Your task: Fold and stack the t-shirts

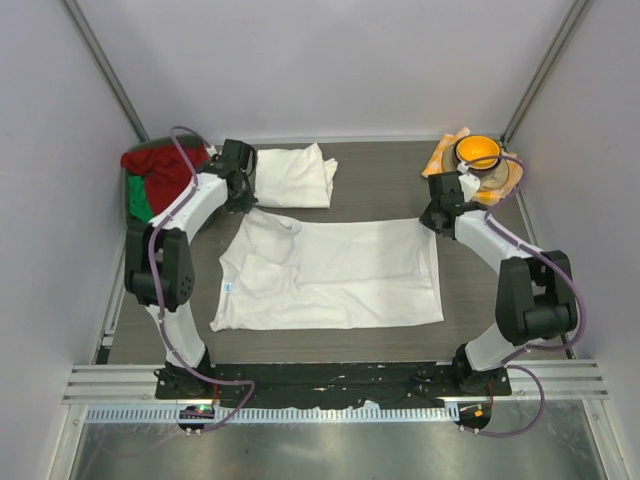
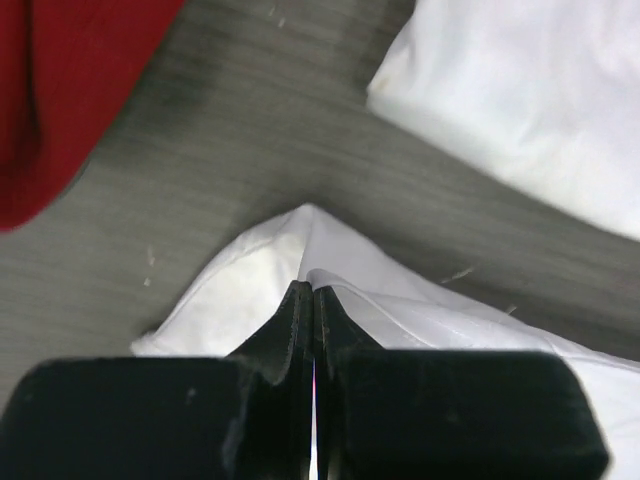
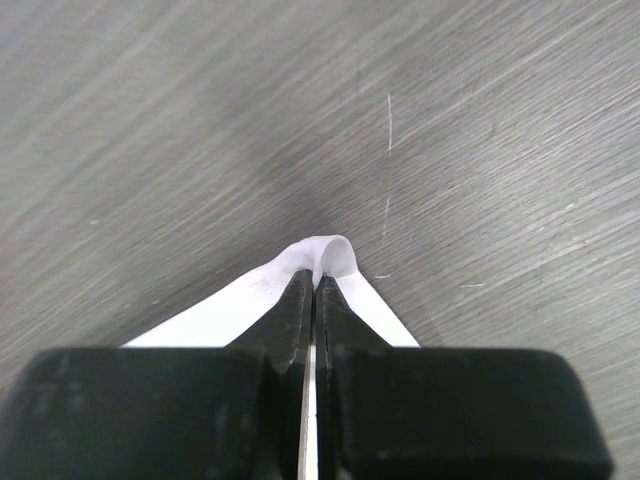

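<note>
Spread t-shirt point(image 1: 340, 275) lies flat at centre, long axis left-right. Left gripper point(image 2: 313, 290) clamped on its far-left corner, right gripper point(image 3: 315, 275) clamped on its far-right corner. Free edge lies nearward, so likely fold far edge toward it. Folded t-shirt point(image 1: 293, 176) just beyond left gripper.

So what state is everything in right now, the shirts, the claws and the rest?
spread t-shirt: laid out flat, rumpled at one end.
folded t-shirt: folded, lying beyond it.
left gripper: shut on the spread t-shirt's far left corner.
right gripper: shut on its far right corner.
red and green cloth: bunched up.
orange bowl: upright on the checked cloth.
</note>
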Motion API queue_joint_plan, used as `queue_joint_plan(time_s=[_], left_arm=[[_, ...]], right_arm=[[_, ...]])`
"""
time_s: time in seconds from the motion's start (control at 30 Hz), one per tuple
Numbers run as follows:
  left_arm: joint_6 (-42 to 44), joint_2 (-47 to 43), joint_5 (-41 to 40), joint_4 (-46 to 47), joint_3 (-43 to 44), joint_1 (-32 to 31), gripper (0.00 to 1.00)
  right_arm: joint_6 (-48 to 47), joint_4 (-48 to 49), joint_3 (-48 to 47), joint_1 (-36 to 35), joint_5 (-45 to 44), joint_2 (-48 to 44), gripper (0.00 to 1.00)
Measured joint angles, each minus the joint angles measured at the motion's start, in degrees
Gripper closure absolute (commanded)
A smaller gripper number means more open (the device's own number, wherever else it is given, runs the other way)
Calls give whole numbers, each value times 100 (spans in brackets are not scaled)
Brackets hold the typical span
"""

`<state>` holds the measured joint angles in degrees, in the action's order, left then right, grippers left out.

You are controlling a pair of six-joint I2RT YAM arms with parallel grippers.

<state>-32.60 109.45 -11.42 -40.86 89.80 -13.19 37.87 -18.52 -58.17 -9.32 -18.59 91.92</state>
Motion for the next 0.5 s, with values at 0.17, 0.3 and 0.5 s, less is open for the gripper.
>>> queue_joint_plan(time_s=[0.17, 0.3, 0.5], left_arm=[[-210, -1182, -111, 63, -1134, 0, 100], [-363, -1917, -195, 81, -1687, -2, 100], [-627, -2730, -273, 50, -2332, -192, 100]], right_arm=[[-70, -120, 28, -68, -24, -809, 99], [-131, -361, 33, -144, -20, -1235, 99], [-184, -734, 404, -240, -22, -1880, 99]])
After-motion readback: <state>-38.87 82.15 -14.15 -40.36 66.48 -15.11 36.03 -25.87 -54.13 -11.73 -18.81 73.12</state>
